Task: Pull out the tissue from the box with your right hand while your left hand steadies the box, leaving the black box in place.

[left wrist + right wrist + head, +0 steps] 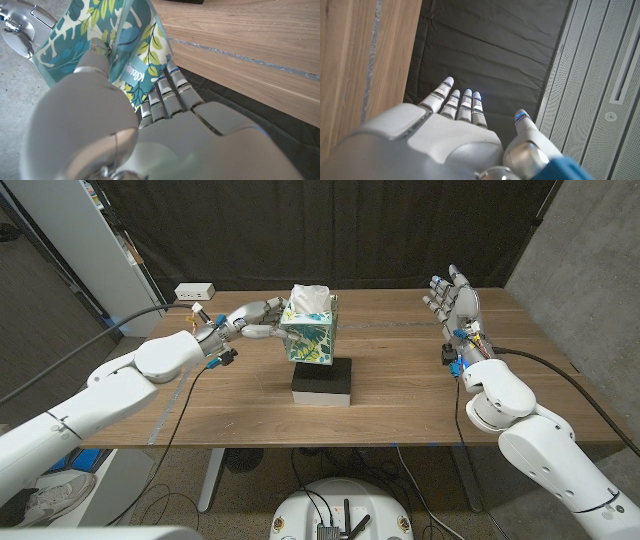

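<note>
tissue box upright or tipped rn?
Tipped. The tissue box leans off square just above the black box, with the left hand gripping its side.

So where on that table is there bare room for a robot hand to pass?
Bare wood lies between the black box and the raised right robot hand, and along the near edge. It is crowded at the tissue box, where the left robot hand grips its side.
</note>
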Tool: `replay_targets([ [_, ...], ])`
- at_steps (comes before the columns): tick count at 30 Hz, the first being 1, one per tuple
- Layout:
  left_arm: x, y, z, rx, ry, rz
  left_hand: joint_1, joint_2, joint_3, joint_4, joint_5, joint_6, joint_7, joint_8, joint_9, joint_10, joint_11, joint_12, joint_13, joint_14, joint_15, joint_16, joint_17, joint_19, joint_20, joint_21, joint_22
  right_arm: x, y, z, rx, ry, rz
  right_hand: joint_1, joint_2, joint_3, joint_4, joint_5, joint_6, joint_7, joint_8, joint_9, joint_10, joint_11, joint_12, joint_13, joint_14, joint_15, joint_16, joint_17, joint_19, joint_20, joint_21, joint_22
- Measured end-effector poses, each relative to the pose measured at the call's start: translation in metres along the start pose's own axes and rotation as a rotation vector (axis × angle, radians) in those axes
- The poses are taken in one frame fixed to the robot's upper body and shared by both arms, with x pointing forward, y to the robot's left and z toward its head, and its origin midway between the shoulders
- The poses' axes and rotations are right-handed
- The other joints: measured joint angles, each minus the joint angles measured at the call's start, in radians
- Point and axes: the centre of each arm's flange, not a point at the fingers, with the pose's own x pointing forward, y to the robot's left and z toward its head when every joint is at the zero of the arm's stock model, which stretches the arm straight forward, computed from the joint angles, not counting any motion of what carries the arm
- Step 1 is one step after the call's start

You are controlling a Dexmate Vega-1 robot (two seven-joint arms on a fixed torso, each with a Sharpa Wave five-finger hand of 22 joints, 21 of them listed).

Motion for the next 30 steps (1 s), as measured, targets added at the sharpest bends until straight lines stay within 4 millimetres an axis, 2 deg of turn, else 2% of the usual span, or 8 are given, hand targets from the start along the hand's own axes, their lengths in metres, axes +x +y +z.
replay_targets([
  [5,0.001,-0.001,0.0,0.001,0.001,-0.003,0.003,0.003,-0.001,0.001,0.0,0.0,0.0,0.0,0.0,0.0,0.0,0.0,0.003,0.0,0.0,-0.003,0.001,0.0,0.0,0.0,0.0,0.0,0.0,0.013,-0.006,-0.019,0.003,0.0,0.0,0.003,0.003,0.0,0.0,0.0,0.0,0.0,0.0,0.0,0.0,0.0,0.0,0.0,0.0,0.0,0.0,0.0,0.0,0.0],
  [10,0.002,-0.001,0.002,0.001,-0.002,-0.005,0.003,0.003,-0.002,0.0,0.0,0.0,0.0,0.0,0.0,0.0,0.0,0.0,0.005,0.0,0.0,-0.004,0.003,0.0,0.0,0.0,-0.001,0.0,0.0,0.01,-0.007,-0.004,0.0,0.0,0.0,0.004,0.004,0.0,0.0,0.0,0.0,0.0,0.0,0.0,0.004,0.0,0.0,0.0,0.0,0.0,0.0,0.0,0.0,0.0],
  [11,0.002,-0.002,0.002,0.001,-0.003,-0.005,0.003,0.003,-0.002,0.0,0.0,0.0,0.0,0.0,0.0,0.0,0.0,0.0,0.005,0.0,0.0,-0.004,0.003,0.0,0.0,-0.001,-0.001,-0.001,0.0,0.021,-0.011,-0.025,0.006,0.0,0.0,0.004,0.004,0.0,0.0,0.0,0.0,0.0,0.0,0.0,0.004,0.0,0.0,0.0,0.0,0.0,0.0,0.0,0.0,0.0],
  [21,0.003,-0.003,0.003,0.004,-0.004,-0.008,0.003,0.003,-0.003,0.0,-0.003,0.0,0.0,0.006,0.0,0.0,0.0,0.0,0.005,0.002,-0.002,-0.005,0.003,0.0,0.0,-0.002,0.0,-0.001,0.001,0.021,-0.024,0.001,0.015,0.0,0.0,0.011,-0.003,0.0,-0.007,0.0,0.0,0.0,-0.019,-0.006,0.002,0.0,-0.021,-0.002,0.0,0.0,-0.008,0.007,0.0,0.0],
  [22,0.003,-0.003,0.003,0.005,-0.002,-0.006,0.003,0.003,-0.003,0.0,-0.003,0.0,0.0,0.006,0.0,0.0,0.0,0.0,0.004,0.002,-0.002,-0.005,0.002,0.0,0.0,-0.002,0.0,0.0,-0.001,0.029,-0.044,-0.012,0.025,0.0,0.0,0.016,-0.002,0.0,-0.014,-0.006,-0.001,0.0,-0.025,-0.011,-0.001,0.0,-0.029,-0.004,0.0,0.0,-0.015,0.007,0.0,0.0],
  [26,0.003,-0.003,0.003,0.005,-0.002,-0.004,0.004,0.004,-0.004,0.001,-0.003,0.0,0.0,0.006,0.0,0.0,0.0,0.0,0.004,0.002,-0.002,-0.006,0.002,0.0,0.0,-0.004,0.0,0.0,0.002,0.025,-0.059,0.008,0.05,0.01,0.01,0.02,0.0,0.0,-0.032,-0.011,-0.009,0.0,-0.042,-0.027,-0.004,0.0,-0.04,-0.007,-0.007,0.0,-0.024,-0.003,0.0,0.0],
  [27,0.004,-0.003,0.003,0.005,-0.002,-0.004,0.004,0.004,-0.004,0.001,-0.003,0.0,0.0,0.006,0.0,0.0,0.0,0.0,0.004,0.002,-0.002,-0.006,0.002,0.0,0.0,-0.004,0.0,0.003,-0.002,0.032,-0.099,-0.006,0.061,0.011,0.01,0.021,0.002,0.0,-0.036,-0.015,-0.01,0.0,-0.046,-0.023,-0.004,0.0,-0.04,-0.007,-0.007,0.0,-0.027,-0.006,0.0,0.0],
  [30,0.004,-0.003,0.004,0.005,-0.002,-0.003,0.0,0.008,-0.004,0.001,-0.003,-0.004,-0.004,0.006,0.0,0.0,0.0,0.0,0.004,0.002,-0.002,-0.008,0.002,0.0,0.0,-0.004,0.0,0.004,-0.001,0.034,-0.165,-0.005,0.094,0.011,0.01,0.024,0.004,0.0,-0.038,-0.016,-0.01,0.0,-0.047,-0.022,-0.004,0.0,-0.04,-0.007,-0.007,0.0,-0.027,-0.006,0.0,0.0],
])
